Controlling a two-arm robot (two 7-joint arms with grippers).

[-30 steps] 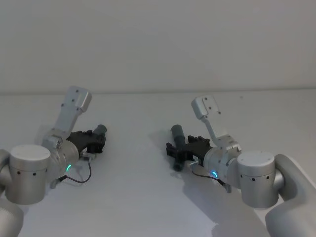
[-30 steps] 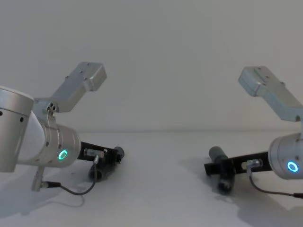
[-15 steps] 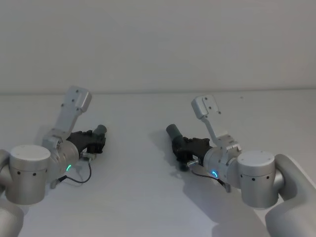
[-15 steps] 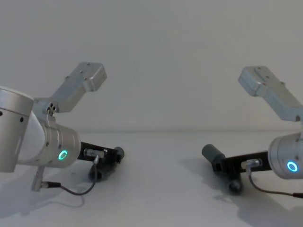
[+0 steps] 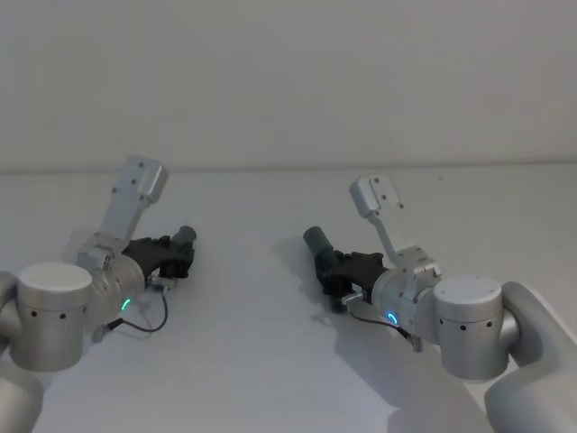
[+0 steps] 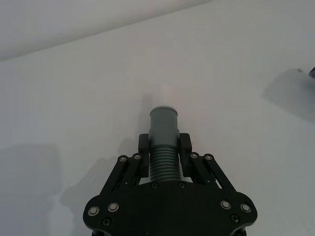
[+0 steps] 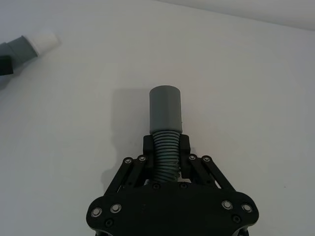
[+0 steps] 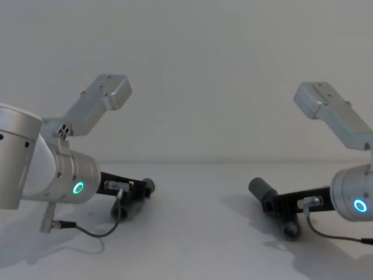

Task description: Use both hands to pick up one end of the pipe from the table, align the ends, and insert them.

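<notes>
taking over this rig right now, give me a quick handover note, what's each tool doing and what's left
Left tool: shut on the white-tipped pipe piece, with the tip pointing away from the wrist.
Right tool: shut on the open-mouthed pipe piece, with its free end tilted up.
Both pieces sit low over the table, well apart, one on each side.
Done: both pieces are gripped.
Left: bring them together, line them up end to end, push one into the other.

Left piece (image 5: 185,236), right piece (image 5: 317,242), well apart
</notes>
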